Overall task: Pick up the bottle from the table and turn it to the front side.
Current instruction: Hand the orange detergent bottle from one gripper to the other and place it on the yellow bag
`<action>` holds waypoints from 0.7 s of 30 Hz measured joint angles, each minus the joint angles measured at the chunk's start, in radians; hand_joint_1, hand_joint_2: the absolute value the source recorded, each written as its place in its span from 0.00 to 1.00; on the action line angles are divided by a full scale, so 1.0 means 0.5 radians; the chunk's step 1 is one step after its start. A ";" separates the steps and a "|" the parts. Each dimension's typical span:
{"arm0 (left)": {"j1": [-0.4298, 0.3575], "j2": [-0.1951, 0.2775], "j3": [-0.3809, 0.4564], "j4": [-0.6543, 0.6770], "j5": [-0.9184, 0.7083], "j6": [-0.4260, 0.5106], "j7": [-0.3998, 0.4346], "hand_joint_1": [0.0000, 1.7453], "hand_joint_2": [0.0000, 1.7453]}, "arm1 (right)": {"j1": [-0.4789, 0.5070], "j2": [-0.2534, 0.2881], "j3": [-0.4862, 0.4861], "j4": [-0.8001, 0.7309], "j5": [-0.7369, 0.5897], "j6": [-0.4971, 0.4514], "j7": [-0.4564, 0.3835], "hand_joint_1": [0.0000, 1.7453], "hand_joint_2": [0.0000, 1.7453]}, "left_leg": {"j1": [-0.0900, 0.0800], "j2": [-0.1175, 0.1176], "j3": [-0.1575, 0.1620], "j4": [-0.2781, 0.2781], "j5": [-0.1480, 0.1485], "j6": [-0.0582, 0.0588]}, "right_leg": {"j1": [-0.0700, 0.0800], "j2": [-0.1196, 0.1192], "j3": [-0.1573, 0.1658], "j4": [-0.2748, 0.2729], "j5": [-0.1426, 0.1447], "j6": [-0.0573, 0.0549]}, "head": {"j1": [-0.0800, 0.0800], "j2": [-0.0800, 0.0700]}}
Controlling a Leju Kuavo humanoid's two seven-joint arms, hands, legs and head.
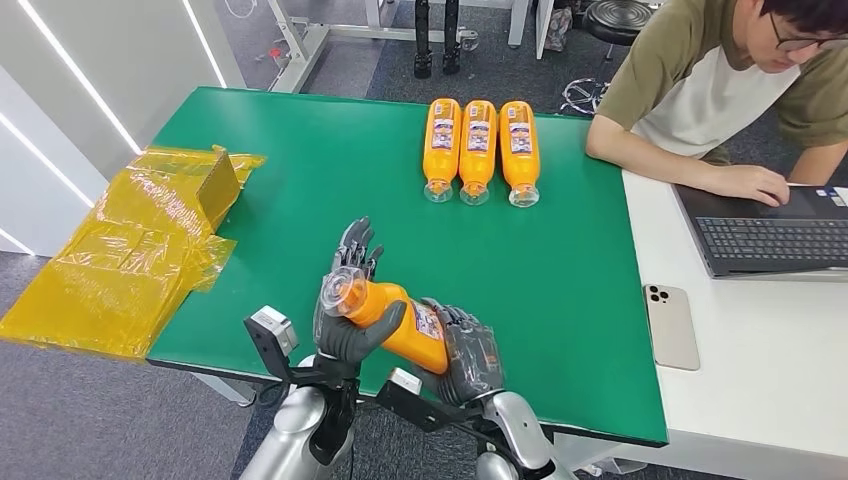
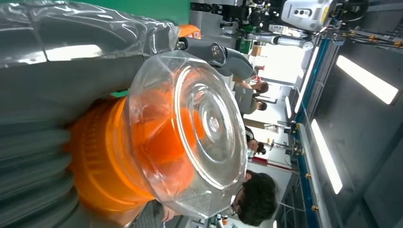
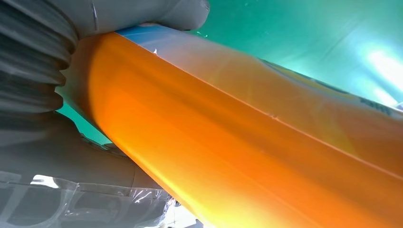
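Above the green table's [image 1: 300, 150] six-o'clock edge, my left hand [image 1: 350, 325] and right hand [image 1: 468, 352] both gripped the orange bottle [image 1: 395, 318], mid-turn; next I judged it needed rotating label-forward.

Premises: a robotics lab or test office. A green-covered table [image 1: 560, 300] serves as the trial surface, butted at 3 o'clock against a white desk [image 1: 760, 380] where a person [image 1: 720, 90] works at a laptop [image 1: 770, 235], a phone [image 1: 671, 326] alongside. At 12 o'clock stand metal bench frames [image 1: 310, 40] and a stool [image 1: 615, 20] on grey floor. The left wrist view shows ceiling strip lights [image 2: 366, 78], further workstations and seated people.
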 joint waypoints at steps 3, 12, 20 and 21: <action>0.003 0.000 0.008 -0.013 -0.007 -0.019 -0.008 1.00 1.00 | -0.004 0.002 -0.001 0.001 0.003 -0.005 -0.010 1.00 1.00 | 0.000 0.000 0.000 0.000 0.000 0.000 | 0.000 0.000 0.000 0.000 0.000 0.000 | 0.000 0.000; 0.006 0.000 0.009 -0.035 -0.027 -0.060 -0.015 1.00 1.00 | -0.020 0.010 -0.011 0.010 -0.013 -0.085 -0.051 0.44 1.00 | 0.000 0.000 0.000 0.000 0.000 0.000 | 0.000 0.000 0.000 0.000 0.000 0.000 | 0.000 0.000; 0.006 0.000 0.009 -0.051 -0.047 -0.059 -0.014 1.00 1.00 | 0.069 0.071 -0.002 -0.072 -0.257 -0.522 -0.304 0.00 1.00 | 0.000 0.000 0.000 0.000 0.000 0.000 | 0.000 0.000 0.000 0.000 0.000 0.000 | 0.000 0.000; 0.006 0.001 0.009 -0.051 -0.050 -0.045 -0.014 1.00 1.00 | 0.082 0.077 -0.002 -0.105 -0.330 -0.575 -0.340 0.00 1.00 | 0.000 0.000 0.000 0.000 0.000 0.000 | 0.000 -0.001 0.000 0.000 0.000 0.000 | 0.000 0.000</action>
